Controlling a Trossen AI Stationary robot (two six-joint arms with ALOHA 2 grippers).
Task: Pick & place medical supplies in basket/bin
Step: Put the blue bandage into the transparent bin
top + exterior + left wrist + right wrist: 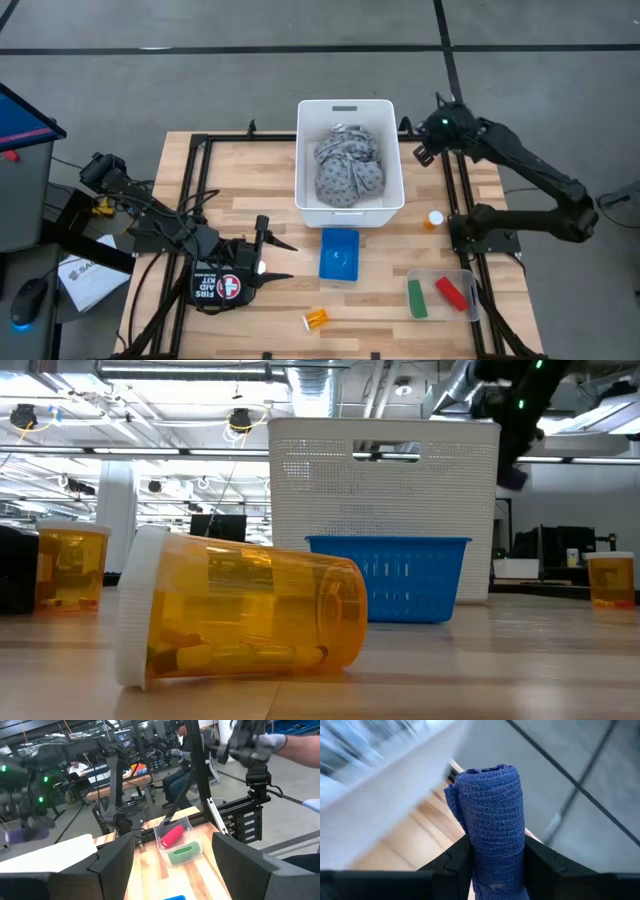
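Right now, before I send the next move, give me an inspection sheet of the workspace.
Surface: wooden table, black frame rails at its edges.
Job's things: grey cloth in the white bin; small blue basket in front of it; green roll and red roll in a clear tray; one pill bottle lying down, another upright by the right arm.
Clutter: first aid pouch under the left arm.
Grippers: left gripper open, empty; right gripper shut on a blue bandage roll near the bin's right rim.
Cables: bundle along the left arm.
Surroundings: people at workbenches beyond.
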